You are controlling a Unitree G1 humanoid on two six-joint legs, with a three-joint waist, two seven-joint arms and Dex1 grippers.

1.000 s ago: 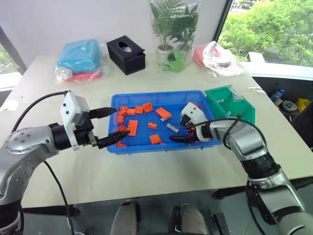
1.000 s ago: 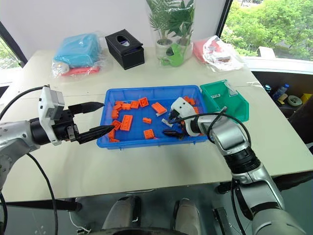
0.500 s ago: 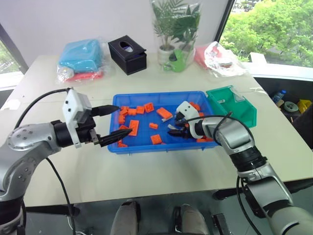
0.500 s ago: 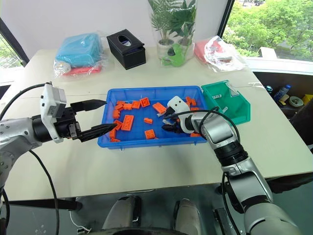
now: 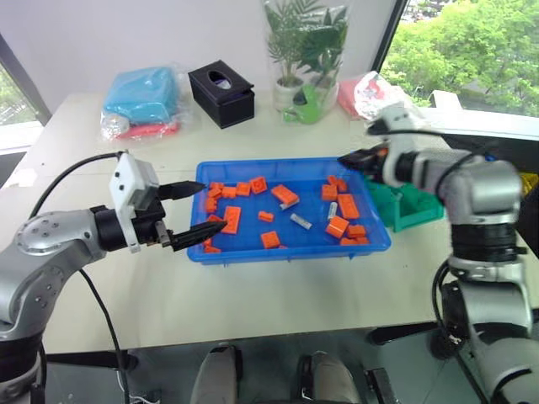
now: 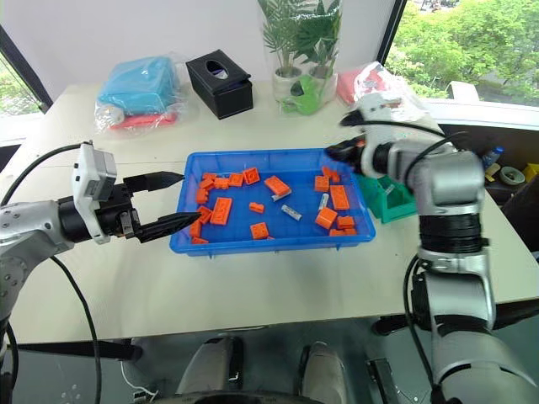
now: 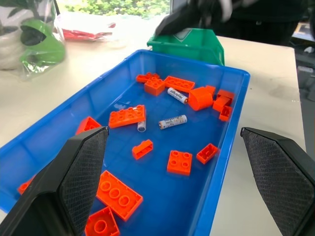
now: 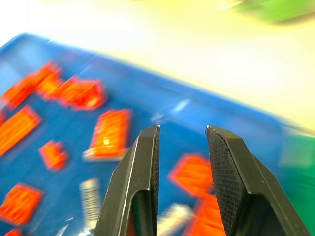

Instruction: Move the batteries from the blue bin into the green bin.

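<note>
Your right gripper (image 6: 334, 151) hangs raised above the far right corner of the wide, shallow bright-blue plastic bin (image 5: 253, 250), just beside the small deep teal-green plastic bin (image 5: 418, 208). Its two black fingers (image 8: 135, 187) stand a narrow gap apart, and through that gap you see blurred orange blocks and a battery on the tray floor, nothing clamped between them.

The silver-grey cylindrical batteries lie inside the blue bin among the orange plastic building blocks (image 5: 229, 219): one battery (image 7: 173, 122) rests near the middle of the floor, a second (image 7: 177, 95) lies toward the green-bin end, touching an orange block, and a third (image 7: 141, 126) sits against the end of a flat orange block.

Your left gripper (image 5: 199, 210) hovers at the bin's left end with its fingers (image 7: 78, 172) spread wide, empty, their tips reaching just over the blue rim.

The table (image 5: 278, 286) carries both bins; the green one stands against the blue bin's right side.
</note>
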